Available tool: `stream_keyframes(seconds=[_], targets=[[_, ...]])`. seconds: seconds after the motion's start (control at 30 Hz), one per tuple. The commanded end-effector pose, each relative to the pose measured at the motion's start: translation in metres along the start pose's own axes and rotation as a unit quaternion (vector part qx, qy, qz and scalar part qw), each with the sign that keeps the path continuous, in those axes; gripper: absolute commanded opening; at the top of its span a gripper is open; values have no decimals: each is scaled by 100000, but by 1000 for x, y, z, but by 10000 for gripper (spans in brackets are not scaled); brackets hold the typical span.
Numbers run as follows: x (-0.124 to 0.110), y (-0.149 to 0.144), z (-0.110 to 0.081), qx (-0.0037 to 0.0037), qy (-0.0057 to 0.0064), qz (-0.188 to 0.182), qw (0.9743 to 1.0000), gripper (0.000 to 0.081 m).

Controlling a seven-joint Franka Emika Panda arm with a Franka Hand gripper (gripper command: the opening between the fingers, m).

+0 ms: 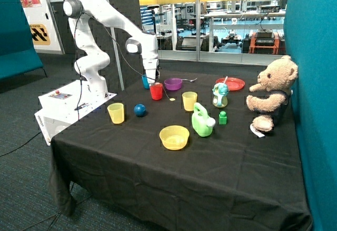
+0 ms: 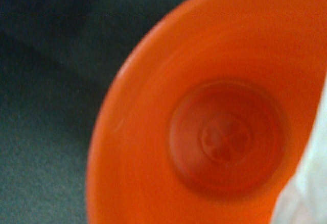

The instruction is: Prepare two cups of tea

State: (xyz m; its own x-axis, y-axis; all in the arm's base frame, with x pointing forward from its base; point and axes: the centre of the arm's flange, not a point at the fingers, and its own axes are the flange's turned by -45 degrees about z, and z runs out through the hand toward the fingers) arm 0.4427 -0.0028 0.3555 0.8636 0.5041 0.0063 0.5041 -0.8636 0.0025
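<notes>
Directly beneath the gripper (image 1: 152, 79) stands the red cup (image 1: 156, 91), upright on the black table (image 1: 174, 173); finger state cannot be determined. At the cup's 10 o'clock, a little apart, stands the blue cup (image 1: 145, 82). A pale object (image 2: 306, 183) edges the wrist view.

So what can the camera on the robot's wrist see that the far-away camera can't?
Only the wrist view looks down into the red cup, showing its bare bottom with no tea bag lying there, and something pale at the edge. Only the outside view shows the claw above that cup, the blue cup and the teddy bear. Both show the red cup and the black tablecloth.
</notes>
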Motion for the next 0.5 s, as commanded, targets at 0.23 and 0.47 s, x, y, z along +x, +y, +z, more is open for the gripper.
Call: stream_keyframes(seconds=[0.23, 0.47], targets=[[13, -8, -1, 125, -314, -611, 99998, 0], [13, -7, -2, 123, -315, 190, 99999, 105]])
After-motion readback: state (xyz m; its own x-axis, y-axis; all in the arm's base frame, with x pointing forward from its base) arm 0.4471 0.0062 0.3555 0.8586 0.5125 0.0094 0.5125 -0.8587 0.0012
